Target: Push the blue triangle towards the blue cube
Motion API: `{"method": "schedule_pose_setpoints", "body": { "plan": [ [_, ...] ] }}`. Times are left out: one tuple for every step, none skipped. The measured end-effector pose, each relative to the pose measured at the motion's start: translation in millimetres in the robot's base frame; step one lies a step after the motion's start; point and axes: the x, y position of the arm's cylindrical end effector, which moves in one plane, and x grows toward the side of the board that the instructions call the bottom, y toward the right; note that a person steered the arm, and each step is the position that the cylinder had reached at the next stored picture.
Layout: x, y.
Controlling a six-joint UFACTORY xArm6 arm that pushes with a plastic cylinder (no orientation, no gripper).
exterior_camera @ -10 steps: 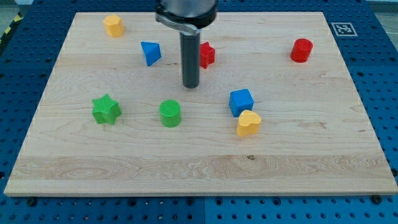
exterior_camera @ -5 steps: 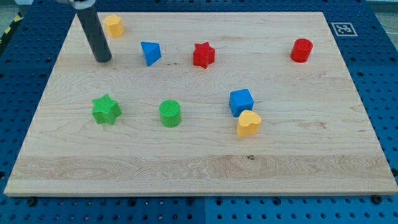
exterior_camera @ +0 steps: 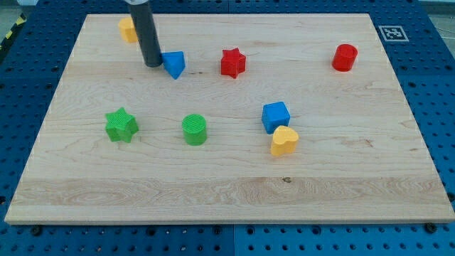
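Observation:
The blue triangle [exterior_camera: 174, 63] lies on the wooden board [exterior_camera: 227, 192] toward the view's top left. My tip [exterior_camera: 153, 64] stands right against the triangle's left side, touching or nearly touching it. The blue cube [exterior_camera: 276, 116] sits right of the board's middle, well to the lower right of the triangle. The rod rises from the tip to the view's top edge.
A yellow block [exterior_camera: 127, 30] sits partly hidden behind the rod at the top left. A red star [exterior_camera: 232, 62] lies right of the triangle. A red cylinder [exterior_camera: 345, 57], a yellow heart [exterior_camera: 284, 141] touching the blue cube, a green cylinder [exterior_camera: 194, 129] and a green star [exterior_camera: 121, 124] are also on the board.
My tip went from the board's middle to the far left, then came back right to the blue triangle's left side. The triangle has shifted slightly right.

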Motion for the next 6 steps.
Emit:
{"method": "schedule_pose_setpoints", "body": {
  "plan": [
    [-3.2, 9.5],
    [-4.8, 9.6],
    [-5.6, 33.4],
    [10.5, 56.9],
    [27.8, 68.0],
    [31.4, 72.2]
  ]
}}
